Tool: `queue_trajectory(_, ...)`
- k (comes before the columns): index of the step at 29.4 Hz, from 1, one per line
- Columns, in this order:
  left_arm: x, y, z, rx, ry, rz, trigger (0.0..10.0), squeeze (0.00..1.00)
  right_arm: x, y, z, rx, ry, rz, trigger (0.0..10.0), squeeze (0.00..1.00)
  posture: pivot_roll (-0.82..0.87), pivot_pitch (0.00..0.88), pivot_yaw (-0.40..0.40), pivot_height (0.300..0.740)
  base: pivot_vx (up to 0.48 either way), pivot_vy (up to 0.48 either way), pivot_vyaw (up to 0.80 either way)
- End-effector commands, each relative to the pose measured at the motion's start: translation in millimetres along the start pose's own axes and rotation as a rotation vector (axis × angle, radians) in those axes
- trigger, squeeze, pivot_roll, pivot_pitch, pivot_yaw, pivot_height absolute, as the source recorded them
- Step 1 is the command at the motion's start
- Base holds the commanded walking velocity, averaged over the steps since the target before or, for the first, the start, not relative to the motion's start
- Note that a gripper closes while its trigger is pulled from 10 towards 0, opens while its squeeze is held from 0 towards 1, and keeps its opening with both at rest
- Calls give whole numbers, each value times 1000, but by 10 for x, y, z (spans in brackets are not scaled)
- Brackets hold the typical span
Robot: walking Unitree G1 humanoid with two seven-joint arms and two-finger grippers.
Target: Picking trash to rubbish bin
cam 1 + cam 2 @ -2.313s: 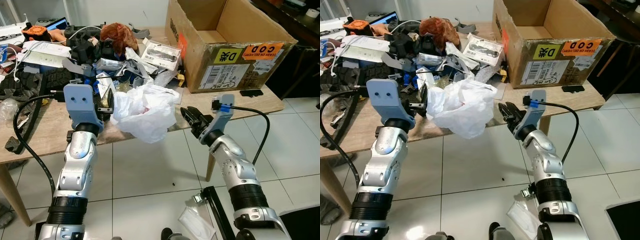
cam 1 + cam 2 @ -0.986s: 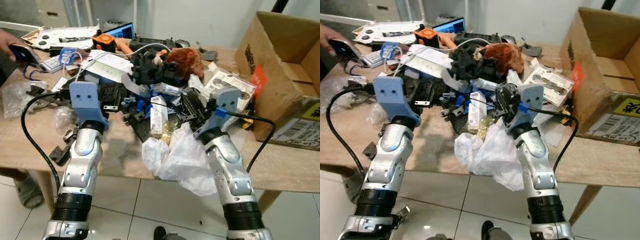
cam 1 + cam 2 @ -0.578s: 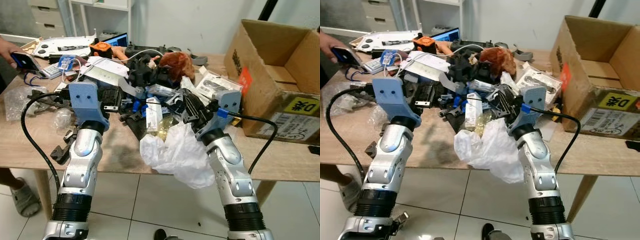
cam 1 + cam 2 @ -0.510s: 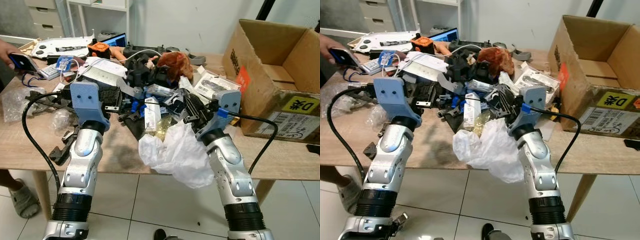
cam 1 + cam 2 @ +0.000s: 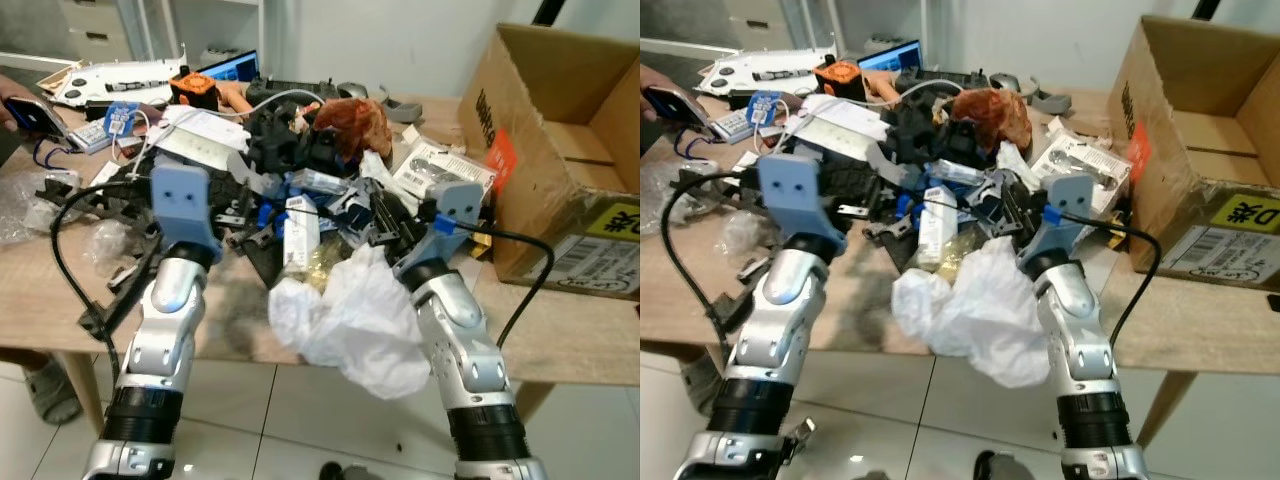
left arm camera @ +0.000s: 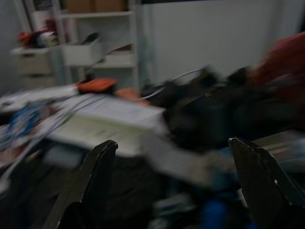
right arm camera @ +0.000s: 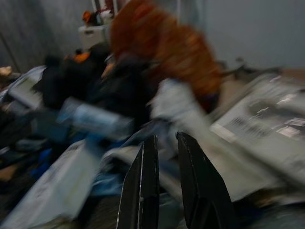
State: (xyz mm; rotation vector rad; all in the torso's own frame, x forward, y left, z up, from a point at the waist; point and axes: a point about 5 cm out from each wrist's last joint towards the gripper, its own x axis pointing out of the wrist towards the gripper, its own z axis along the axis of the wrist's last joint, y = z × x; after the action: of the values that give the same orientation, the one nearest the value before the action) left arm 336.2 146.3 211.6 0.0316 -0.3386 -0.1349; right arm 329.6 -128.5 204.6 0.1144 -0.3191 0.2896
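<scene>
The right pincer [image 5: 385, 215] reaches over the wooden counter [image 5: 60, 300] into a heap of clutter, its two black fingers [image 7: 143, 191] drawn nearly together with only a thin gap and nothing visibly held between them. Directly below and behind that pincer, against its wrist, a crumpled white plastic bag [image 5: 350, 320] droops over the counter's near edge. This bag looks like the trash to be taken. No rubbish bin can be made out.

The left pincer [image 6: 174, 186] hovers over the clutter on the robot's left with its fingers spread wide and empty.

The main risk, judging from here, is that the bag hangs half off the edge, so a nudge from the right forearm could tip it to the floor. The pincer's tips also sit among cables and loose parts just ahead of them, and a close there could snag the wrong item or drag a white cable [image 5: 275, 100] along. Both wrist views are blurred, so aim is uncertain.

Beyond the right pincer to the right stands an open cardboard box [image 5: 560, 150]. Its yellow sticker [image 5: 1245, 214] shows a large "D" beside another character, and the printed label under it is too small to read. A person's hand [image 5: 12, 92] holds a phone at the far left.
</scene>
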Motion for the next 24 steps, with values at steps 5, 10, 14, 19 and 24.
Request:
queue_trajectory(5,-35,-26,-55,-8,19,-15,10000,0,-25,8,-38,15,19,-7,10000,0,23,177,-19,740,0,0,0)
queue_trajectory(10,-34,-30,-57,-6,17,-22,10000,0,-24,14,-51,17,30,-7,10000,0,23,166,-18,740,0,0,0)
queue_trajectory(14,-39,-38,-73,-7,21,-26,10000,0,-24,28,-64,17,39,1,10000,0,22,160,-16,740,0,0,0)
queue_trajectory(19,-52,-42,-98,-26,36,-15,10000,0,-33,82,-23,-11,-2,34,10000,0,20,157,-16,740,0,0,0)
queue_trajectory(24,-51,33,-40,-10,-11,20,10000,0,-35,163,153,55,-102,107,10000,1000,20,154,-18,740,0,0,0)
